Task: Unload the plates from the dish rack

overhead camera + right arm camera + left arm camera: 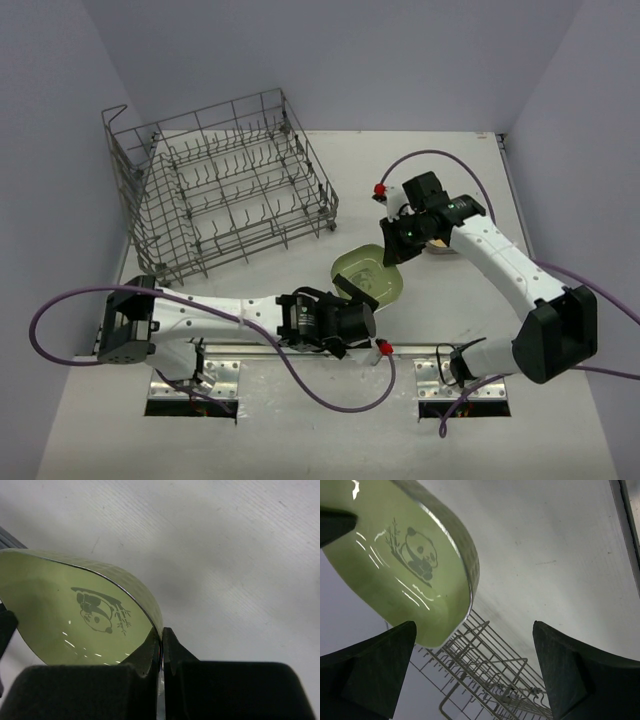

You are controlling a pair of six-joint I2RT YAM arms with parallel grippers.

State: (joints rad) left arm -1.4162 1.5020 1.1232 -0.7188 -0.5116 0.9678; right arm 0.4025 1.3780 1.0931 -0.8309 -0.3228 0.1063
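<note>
A green plate (366, 276) with a panda print hangs tilted above the table between the two arms. My right gripper (396, 250) is shut on its rim; in the right wrist view the fingertips (162, 632) pinch the edge of the plate (75, 615). My left gripper (362, 300) is open at the plate's near edge. In the left wrist view its gripper (474, 625) holds nothing, and the plate (405, 565) sits off its left finger. The grey wire dish rack (225, 190) stands at the far left with no plates showing in it; it also shows in the left wrist view (490, 675).
A tan plate edge (441, 247) shows on the table just behind my right gripper, mostly hidden by the arm. Purple cables loop around both arms. The table's right edge (512, 180) runs close to the right arm.
</note>
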